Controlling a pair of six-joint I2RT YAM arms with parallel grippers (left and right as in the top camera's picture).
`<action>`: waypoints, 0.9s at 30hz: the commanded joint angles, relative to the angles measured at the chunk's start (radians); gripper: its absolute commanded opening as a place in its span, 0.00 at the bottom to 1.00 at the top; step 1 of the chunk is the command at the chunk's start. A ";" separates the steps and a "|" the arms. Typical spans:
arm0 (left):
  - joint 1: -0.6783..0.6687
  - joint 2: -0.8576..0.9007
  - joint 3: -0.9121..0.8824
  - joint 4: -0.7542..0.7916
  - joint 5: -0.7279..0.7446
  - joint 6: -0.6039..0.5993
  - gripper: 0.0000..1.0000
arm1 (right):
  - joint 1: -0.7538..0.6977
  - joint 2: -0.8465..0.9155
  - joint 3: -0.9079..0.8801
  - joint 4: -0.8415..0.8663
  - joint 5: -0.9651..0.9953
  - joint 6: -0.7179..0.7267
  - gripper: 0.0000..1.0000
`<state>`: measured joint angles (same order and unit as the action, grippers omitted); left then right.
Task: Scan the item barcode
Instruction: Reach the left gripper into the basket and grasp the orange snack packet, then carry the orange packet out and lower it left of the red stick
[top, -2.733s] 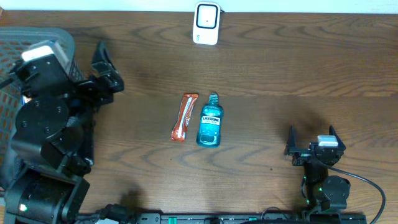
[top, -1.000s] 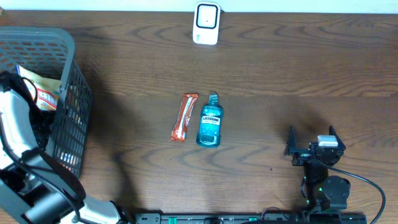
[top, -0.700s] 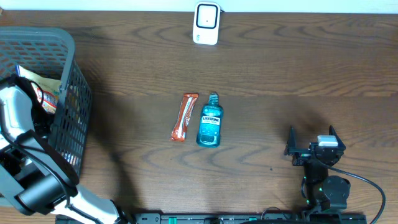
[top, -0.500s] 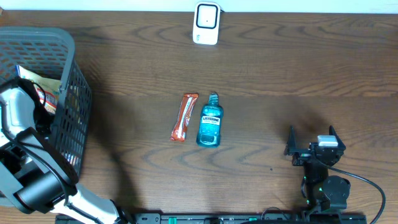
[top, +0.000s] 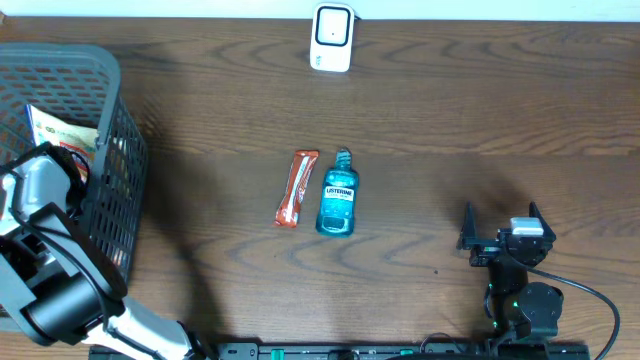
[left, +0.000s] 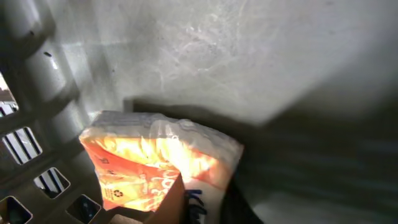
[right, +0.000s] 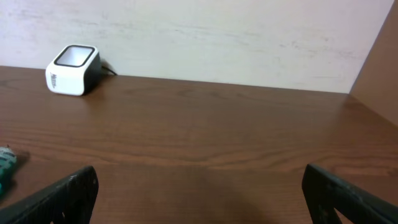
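Note:
A grey plastic basket (top: 112, 130) stands at the table's left edge, and my left arm (top: 45, 195) reaches down into it. In the left wrist view an orange-and-white snack packet (left: 140, 165) lies against the basket wall (left: 37, 81). My left gripper (left: 202, 210) is shut on the packet's near edge, which sits between the two fingers at the bottom of the frame. The same packet (top: 55, 135) shows in the basket from overhead. The white barcode scanner (top: 331, 37) stands at the table's far edge. My right gripper (top: 503, 232) rests open at the front right, holding nothing.
An orange-red snack bar (top: 296, 188) and a blue mouthwash bottle (top: 338, 198) lie side by side mid-table. The right wrist view shows the scanner (right: 73, 61) far left, bare wood ahead, and the wall behind.
My left arm has sunk deep into the basket and its jaws have closed on the packet. The right arm and the table items have not moved.

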<state>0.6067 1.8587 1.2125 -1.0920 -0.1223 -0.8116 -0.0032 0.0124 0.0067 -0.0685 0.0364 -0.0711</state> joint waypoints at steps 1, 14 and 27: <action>0.005 0.021 -0.001 0.013 -0.001 -0.006 0.07 | 0.002 -0.005 -0.001 -0.003 -0.002 -0.012 0.99; 0.005 -0.190 0.483 -0.196 0.004 -0.006 0.07 | 0.002 -0.005 -0.001 -0.003 -0.002 -0.013 0.99; -0.156 -0.694 0.550 0.065 0.333 -0.077 0.07 | 0.002 -0.005 -0.001 -0.003 -0.002 -0.013 0.99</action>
<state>0.5575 1.2018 1.7630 -1.0283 0.0746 -0.8619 -0.0032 0.0124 0.0067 -0.0681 0.0364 -0.0711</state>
